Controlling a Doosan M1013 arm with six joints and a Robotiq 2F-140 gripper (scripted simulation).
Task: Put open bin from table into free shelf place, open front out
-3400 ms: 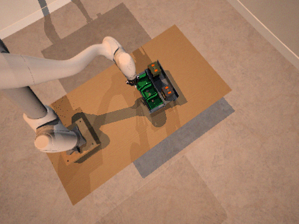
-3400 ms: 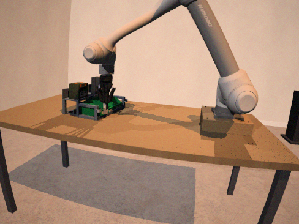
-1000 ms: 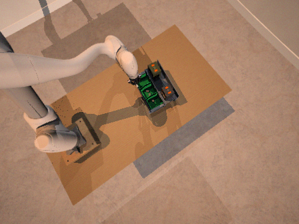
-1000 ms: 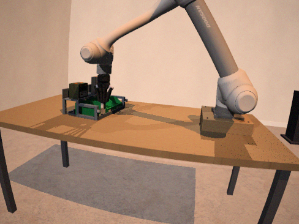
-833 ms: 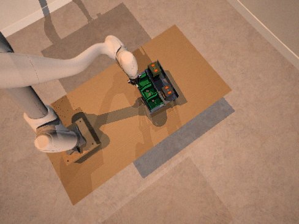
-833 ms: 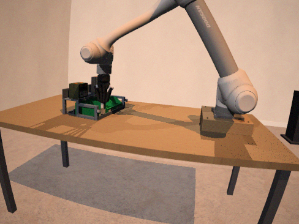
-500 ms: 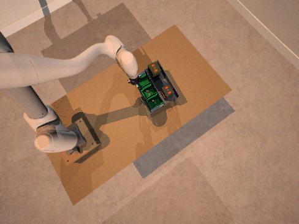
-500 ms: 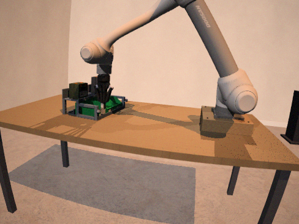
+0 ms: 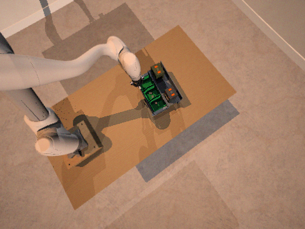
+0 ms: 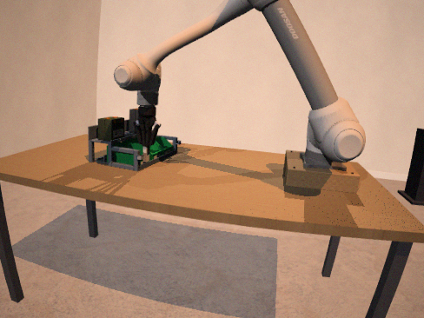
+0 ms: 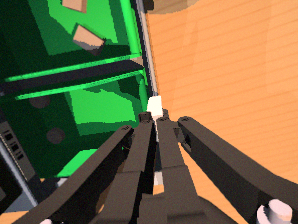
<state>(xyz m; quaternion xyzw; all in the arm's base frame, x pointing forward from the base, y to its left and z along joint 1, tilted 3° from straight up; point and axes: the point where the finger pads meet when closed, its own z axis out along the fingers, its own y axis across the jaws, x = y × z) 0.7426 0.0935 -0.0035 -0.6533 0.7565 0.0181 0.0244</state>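
A grey shelf frame (image 9: 164,91) stands on the wooden table and holds a row of green open bins (image 9: 152,95), open fronts toward the arm. In the wrist view one bin (image 11: 85,117) holds dark round parts, and its neighbour (image 11: 90,30) holds tan blocks. My gripper (image 11: 156,106) is shut with nothing between the fingers. Its tips point down at the front edge of the end bin, by the shelf's grey front rail (image 11: 147,75). A small white piece (image 11: 155,106) shows just beyond the tips. The gripper also shows in the top view (image 9: 137,82) and in the exterior view (image 10: 148,145).
Two dark boxes with orange marks (image 9: 157,70) (image 9: 170,92) sit on the shelf's upper board behind the bins. The arm's base block (image 9: 84,141) stands near the table's other end. A black stand (image 10: 417,165) is beyond the table at the right.
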